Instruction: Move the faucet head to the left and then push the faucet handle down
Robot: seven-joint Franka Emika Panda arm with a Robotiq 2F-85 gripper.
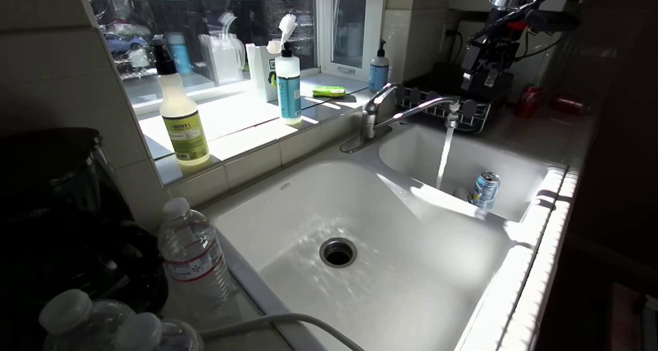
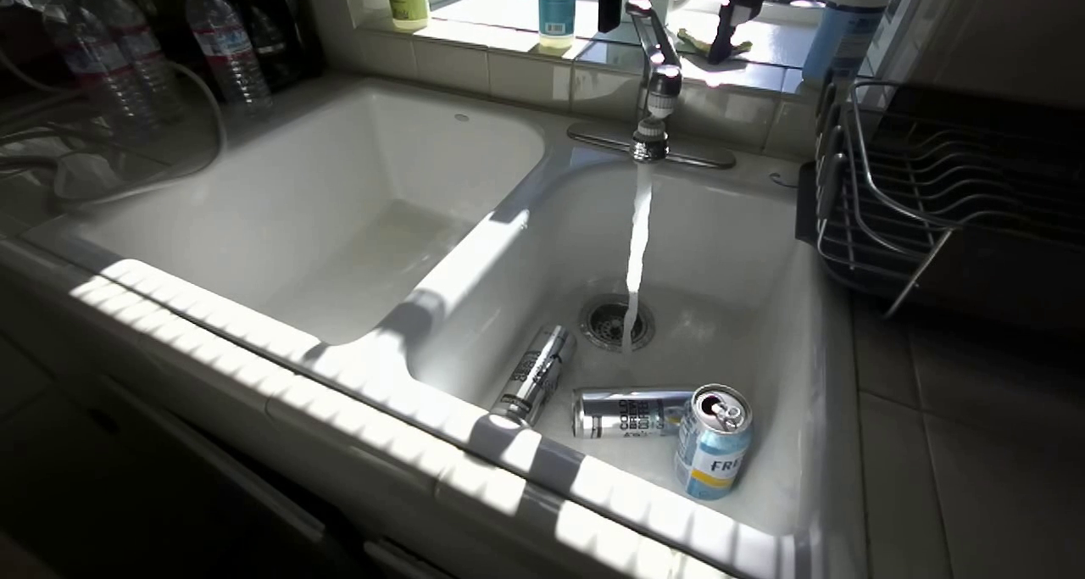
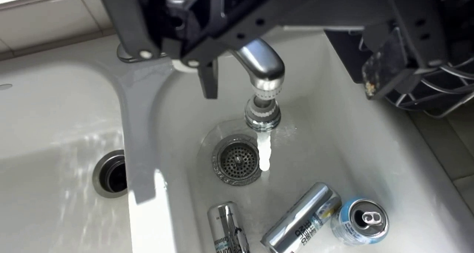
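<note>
The chrome faucet head (image 1: 421,107) reaches over the right-hand basin with water running from its tip. It also shows in an exterior view (image 2: 664,75) and in the wrist view (image 3: 261,60). The small faucet handle (image 1: 380,95) stands raised atop the base; in the wrist view my gripper hides it. My gripper (image 3: 292,93) is open and empty, above the spout's tip end. In the wrist view the spout lies between the two fingers, nearer the left one, with a gap to each. The gripper also shows in both exterior views (image 1: 478,81) (image 2: 665,41).
A dish rack (image 2: 898,197) stands right beside the basin. Soap bottles (image 1: 289,89) and a green sponge (image 1: 329,91) are on the window sill behind. Several cans (image 2: 714,443) lie or stand in the basin. A divider (image 3: 140,134) separates the two basins.
</note>
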